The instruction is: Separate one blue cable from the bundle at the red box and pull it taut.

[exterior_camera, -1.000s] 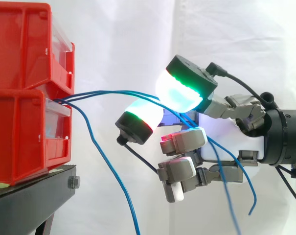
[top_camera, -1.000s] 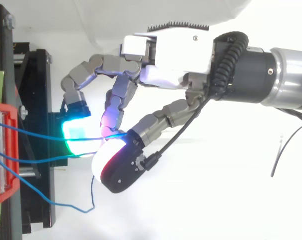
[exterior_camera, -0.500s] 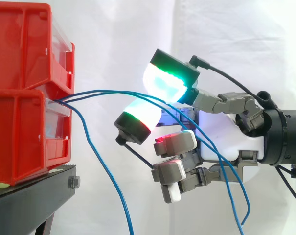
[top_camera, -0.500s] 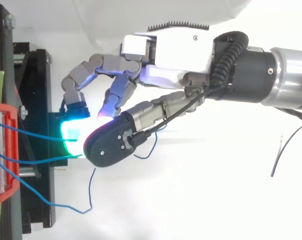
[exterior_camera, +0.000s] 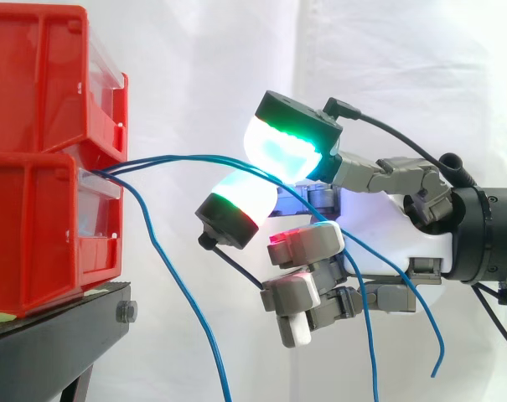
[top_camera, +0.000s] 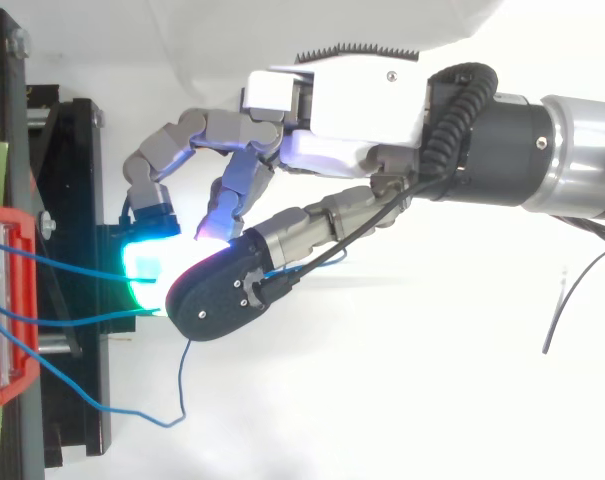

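Three blue cables (exterior_camera: pixel 186 157) come out of the front of the lower red box (exterior_camera: pixel 35 226). Two arch across together to the hand (exterior_camera: pixel 391 226); the third cable (exterior_camera: pixel 155 247) drops away from the box mouth and hangs slack in front of the stand (exterior_camera: pixel 60 335).

Progress, as you'd judge it: the hanging one is apart, but two run into the hand side by side, so one cable is not yet singled out. Nothing is taut either. Both lines bow upward between box and hand, and their free ends dangle loose under the palm. Left to do: shed one of the pair, get a firm pinch, then draw back from the box.

Relative to the fingers (exterior_camera: pixel 287 151): the pair passes through the narrow gap between the upper green-cyan pad and the lower green-edged pad, then runs behind the lower curled fingers and falls. In the top view the cables (top_camera: pixel 72 270) reach the cyan pad, with the dark-backed finger lying across it.

Finger state: curled in around the two cables, the two big pads nearly together. You can't tell from either view whether the pads actually bite the cables or just cage them.
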